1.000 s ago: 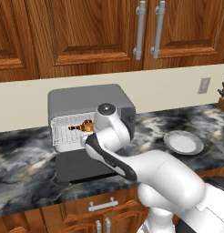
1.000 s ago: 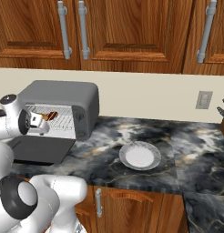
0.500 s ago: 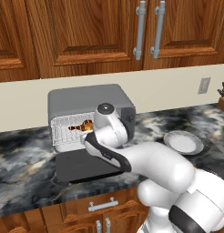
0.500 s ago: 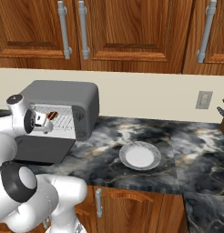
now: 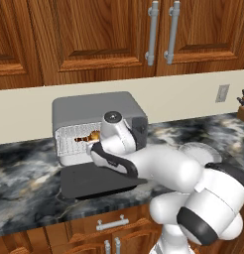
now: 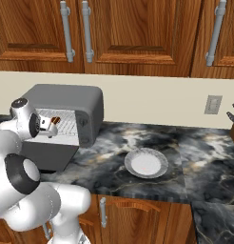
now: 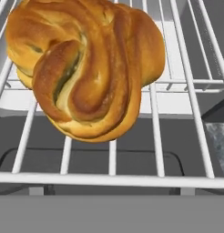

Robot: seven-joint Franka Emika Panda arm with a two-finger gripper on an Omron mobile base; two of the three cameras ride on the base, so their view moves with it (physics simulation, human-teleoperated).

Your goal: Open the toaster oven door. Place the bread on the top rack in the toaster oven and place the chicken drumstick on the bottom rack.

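- The toaster oven (image 5: 96,116) sits at the back of the counter (image 6: 152,190), its door (image 5: 99,181) folded flat toward the front edge, as before.
- My arm has swung its elbow higher since a second ago; the wrist stays at the oven mouth.
- The plate (image 6: 146,163) is unmoved.
- The bread (image 7: 86,68) lies on the top rack (image 7: 177,95), free.
- My gripper is fully spread, holding nothing.

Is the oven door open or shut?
Open. The door lies flat on the counter before the oven; bread sits on a rack inside.
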